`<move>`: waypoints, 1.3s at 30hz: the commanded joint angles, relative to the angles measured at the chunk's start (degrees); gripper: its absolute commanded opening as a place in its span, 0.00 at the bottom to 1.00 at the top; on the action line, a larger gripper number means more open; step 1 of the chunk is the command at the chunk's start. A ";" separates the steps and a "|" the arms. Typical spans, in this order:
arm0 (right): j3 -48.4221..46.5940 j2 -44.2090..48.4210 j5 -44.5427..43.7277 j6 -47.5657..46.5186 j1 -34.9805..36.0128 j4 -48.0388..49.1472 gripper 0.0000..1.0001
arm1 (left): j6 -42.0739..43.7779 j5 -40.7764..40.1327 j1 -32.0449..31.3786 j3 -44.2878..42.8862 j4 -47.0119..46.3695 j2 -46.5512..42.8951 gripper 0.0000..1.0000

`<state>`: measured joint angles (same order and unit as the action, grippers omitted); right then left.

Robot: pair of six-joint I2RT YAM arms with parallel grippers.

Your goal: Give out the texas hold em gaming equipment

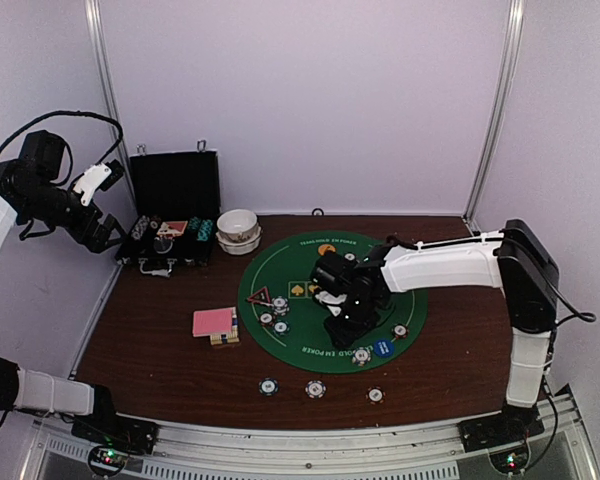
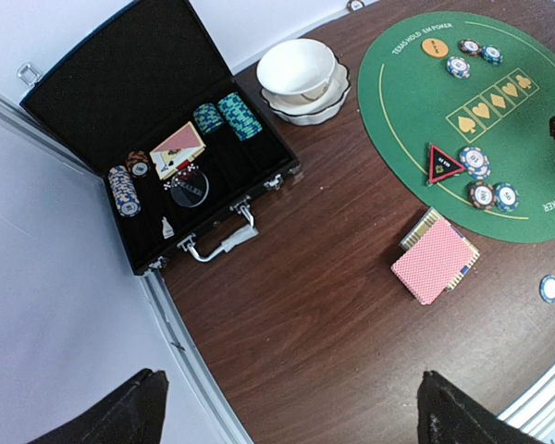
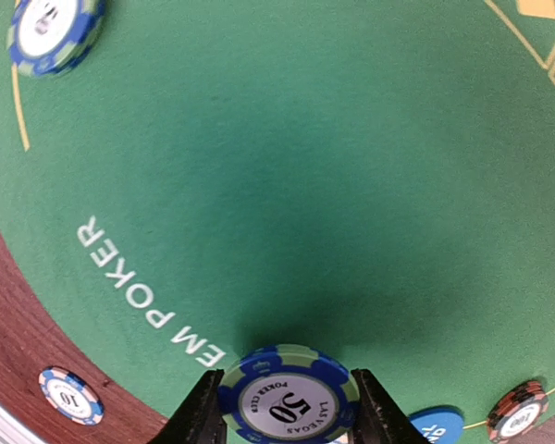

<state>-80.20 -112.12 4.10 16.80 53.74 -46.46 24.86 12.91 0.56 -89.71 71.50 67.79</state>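
- Poker chip (image 3: 289, 400), blue and green and marked 50, is clamped by its rim in the right gripper (image 3: 287, 412), over the front part of the green mat (image 1: 290, 270).
- Blue button (image 3: 435, 425) lies on the mat just beside that chip.
- Pink cards (image 1: 215, 322) sit stacked on the counter (image 1: 160, 350), just left of the mat.
- Row of three chips (image 1: 315, 389) lies on the counter in front of the mat.
- Left gripper (image 2: 291, 416) is spread wide and holds nothing, raised well left of the mat, near the black case (image 1: 170, 215).

Left of the green mat (image 1: 302, 338) the worktop (image 1: 150, 340) lies open, save the pink card deck (image 1: 214, 322). Behind-left stand a black case (image 1: 173, 200) and white bowls (image 1: 238, 230). Three chips (image 1: 315, 389) dot the strip nearer than the mat.
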 commanded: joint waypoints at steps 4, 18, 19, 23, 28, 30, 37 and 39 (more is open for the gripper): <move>0.37 5.50 -3.83 1.56 -3.96 1.44 0.07 | 0.45 0.70 0.41 -1.30 -0.28 -0.53 0.97; 8.70 14.13 -11.10 4.88 -15.64 -0.47 0.04 | 0.57 0.88 0.41 -0.99 -0.27 -0.90 0.98; 9.69 14.69 -11.25 5.14 -16.42 -0.37 0.04 | 0.61 0.88 0.41 -0.99 -0.28 -0.90 0.98; 12.87 15.71 -11.62 6.10 -18.86 -0.14 0.04 | 0.63 0.95 0.45 -0.99 -0.29 -0.90 0.98; 15.25 15.39 -11.72 6.82 -20.28 0.65 0.03 | 0.71 1.09 0.41 -0.77 -0.27 -1.03 0.98; 15.84 15.14 -11.71 6.97 -20.50 0.82 0.03 | 0.80 1.22 0.41 -0.65 -0.27 -1.14 0.98; 17.35 13.82 -11.66 7.39 -21.47 2.08 0.05 | 1.10 1.24 0.42 -0.46 -0.06 -1.17 0.98; 17.44 13.20 -11.65 7.37 -21.63 2.29 0.11 | 1.15 1.34 0.43 -0.38 -0.02 -1.24 0.98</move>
<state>-63.37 -98.28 -5.89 23.03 32.84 -45.43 25.06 13.10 0.56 -89.71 71.64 67.53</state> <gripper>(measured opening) 0.405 0.975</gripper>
